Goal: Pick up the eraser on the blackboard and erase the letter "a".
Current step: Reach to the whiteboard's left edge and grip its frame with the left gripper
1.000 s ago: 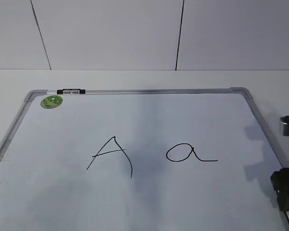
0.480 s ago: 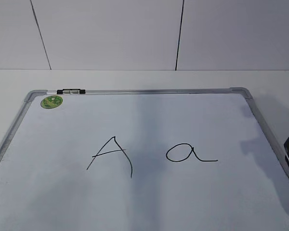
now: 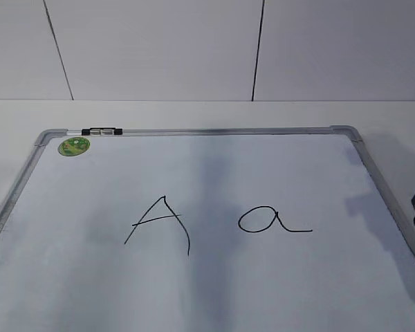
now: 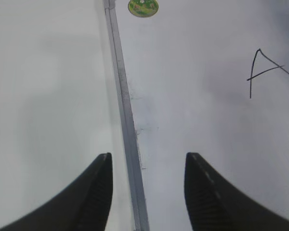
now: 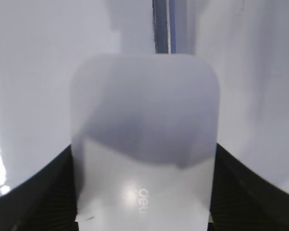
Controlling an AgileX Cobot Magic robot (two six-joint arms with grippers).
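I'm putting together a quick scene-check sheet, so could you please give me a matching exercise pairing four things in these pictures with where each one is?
Things:
1. eraser
2. green sticker
3. letter "a"
4. left gripper

Places:
A. right of the capital "A"
B. in the air near the blackboard frame's left edge
C. between the right gripper fingers
D. top-left corner of the blackboard

Pairs: 1-C, 2-D, 3-A, 4-B
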